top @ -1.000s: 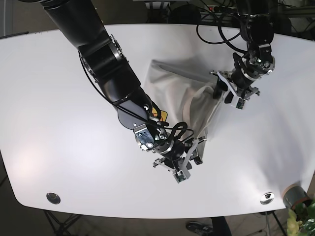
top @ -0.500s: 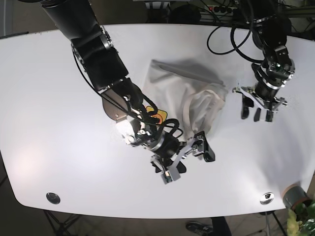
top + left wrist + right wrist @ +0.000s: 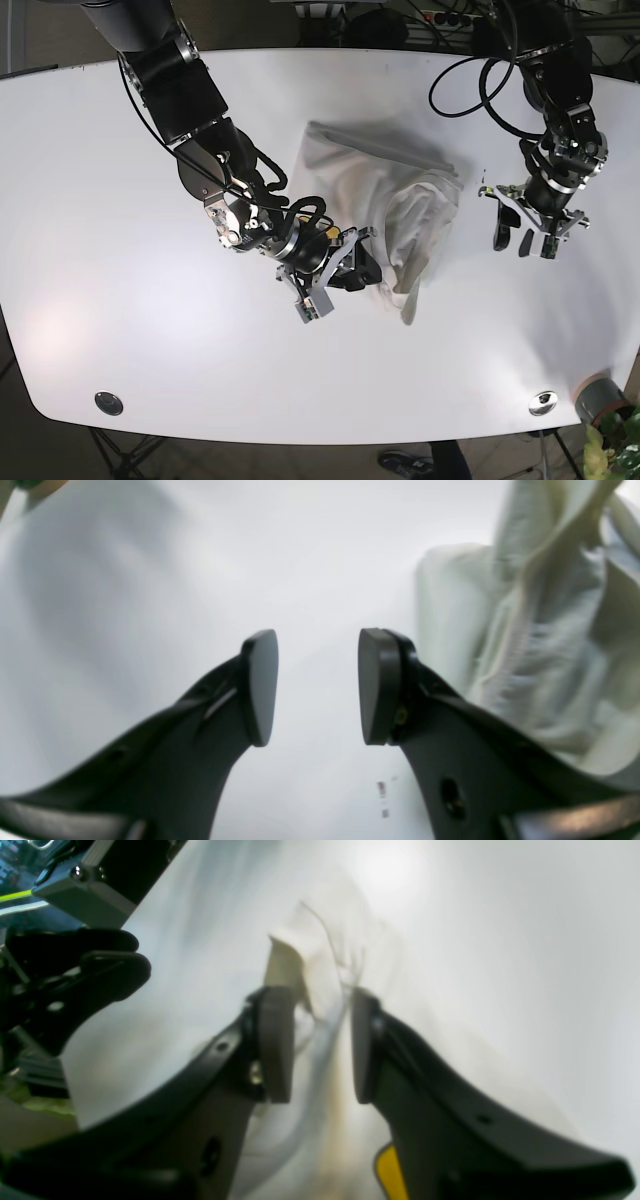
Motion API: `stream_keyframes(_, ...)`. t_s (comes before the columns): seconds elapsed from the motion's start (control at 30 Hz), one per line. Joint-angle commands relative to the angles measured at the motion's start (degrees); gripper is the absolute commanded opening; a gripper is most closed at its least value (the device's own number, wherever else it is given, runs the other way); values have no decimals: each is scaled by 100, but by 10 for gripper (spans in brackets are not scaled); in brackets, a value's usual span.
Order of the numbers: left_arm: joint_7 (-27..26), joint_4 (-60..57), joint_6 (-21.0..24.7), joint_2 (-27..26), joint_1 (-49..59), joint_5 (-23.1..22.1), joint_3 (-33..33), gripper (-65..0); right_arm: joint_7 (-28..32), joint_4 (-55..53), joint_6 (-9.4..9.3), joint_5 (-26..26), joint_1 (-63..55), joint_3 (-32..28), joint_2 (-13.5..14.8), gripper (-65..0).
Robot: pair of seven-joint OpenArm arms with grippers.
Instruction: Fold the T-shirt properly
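The T-shirt (image 3: 385,200) lies crumpled mid-table (image 3: 120,250). The right gripper (image 3: 345,270) sits at its lower left edge, jaws parted, no cloth between them. The left gripper (image 3: 522,225) hangs wide, empty, just beside the shirt.

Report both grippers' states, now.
Left gripper: open, empty, over bare table beside the T-shirt.
Right gripper: open, jaws apart above shirt fabric, not clamped.

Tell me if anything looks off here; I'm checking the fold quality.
Yes. The white cotton T-shirt lies bunched in a crumpled heap on the white table, not flat. Both the left gripper and the right gripper are open, holding nothing.
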Motion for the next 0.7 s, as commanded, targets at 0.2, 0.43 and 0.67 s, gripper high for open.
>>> stream_keyframes(0.2,-120,114,-11,-59,60,-94,311,-406,169,-1964,21,13,1026,9,-770,-493)
stream_keyframes(0.43,-120,219,-11,-59,113,-94,320,-406,784,-3547,21,-1069,1580,9,-1402,-493)
stream_keyframes(0.67,-120,299,-11,-50,192,-94,311,-406,1144,-3723,-137,-1095,1588,-430,-1402,-491)
